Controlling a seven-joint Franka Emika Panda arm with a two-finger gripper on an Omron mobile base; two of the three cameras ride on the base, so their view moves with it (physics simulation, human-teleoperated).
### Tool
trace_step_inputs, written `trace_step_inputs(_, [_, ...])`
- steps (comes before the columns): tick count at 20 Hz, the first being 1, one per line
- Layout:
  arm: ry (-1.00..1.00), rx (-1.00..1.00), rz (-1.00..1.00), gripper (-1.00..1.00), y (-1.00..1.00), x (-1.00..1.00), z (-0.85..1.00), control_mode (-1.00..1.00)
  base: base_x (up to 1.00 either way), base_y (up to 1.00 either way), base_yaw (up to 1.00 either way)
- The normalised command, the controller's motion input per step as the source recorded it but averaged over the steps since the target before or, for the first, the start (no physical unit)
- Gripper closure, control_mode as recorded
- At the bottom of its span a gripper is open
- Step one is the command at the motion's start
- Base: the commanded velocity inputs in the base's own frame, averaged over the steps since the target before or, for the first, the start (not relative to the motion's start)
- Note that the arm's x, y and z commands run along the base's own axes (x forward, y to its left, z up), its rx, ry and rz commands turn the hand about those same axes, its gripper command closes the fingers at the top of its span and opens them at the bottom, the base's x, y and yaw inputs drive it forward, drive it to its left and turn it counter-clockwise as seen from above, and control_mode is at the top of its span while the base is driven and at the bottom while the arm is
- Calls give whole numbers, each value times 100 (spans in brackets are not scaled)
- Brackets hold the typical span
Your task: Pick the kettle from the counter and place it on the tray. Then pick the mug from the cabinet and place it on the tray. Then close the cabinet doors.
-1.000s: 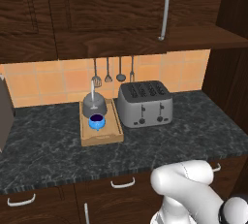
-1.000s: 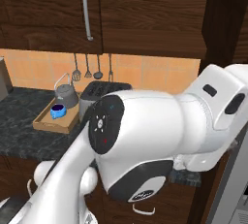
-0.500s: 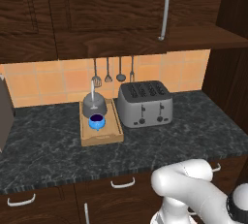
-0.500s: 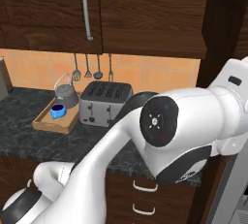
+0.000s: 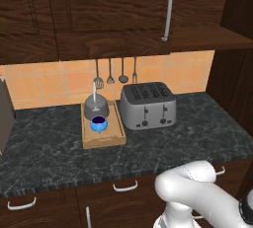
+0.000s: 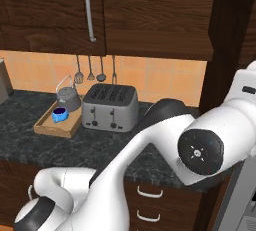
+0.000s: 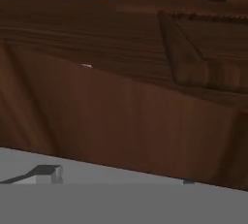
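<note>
One tray (image 5: 103,135) runs lengthwise toward the backsplash (image 5: 59,83).

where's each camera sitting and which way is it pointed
Left base view: behind the arm on its left, facing forward and down at the counter, tray and toaster; white arm at lower right.
Right base view: behind on its right, same counter; arm rises from lower left.
Hand view: on the hand, close against dark brown wood.
Both base views share the kettle, mug and toaster.
</note>
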Motion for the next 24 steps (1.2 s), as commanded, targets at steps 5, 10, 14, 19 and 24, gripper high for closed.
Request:
trace_step_inputs(5, [0,-5,13,-100,-4,32,1,-100,0,0,0])
trace_step_inputs(10, [0,-11,10,-100,25,14,1,-100,0,0,0])
trace_step_inputs(14, [0,-13,6,-100,33,29,5,-100,0,0,0])
trace_step_inputs(19, [0,-15,5,-100,54,22,1,-100,0,0,0])
trace_step_inputs(24, [1,-12,1,-100,69,35,6,-100,0,0,0])
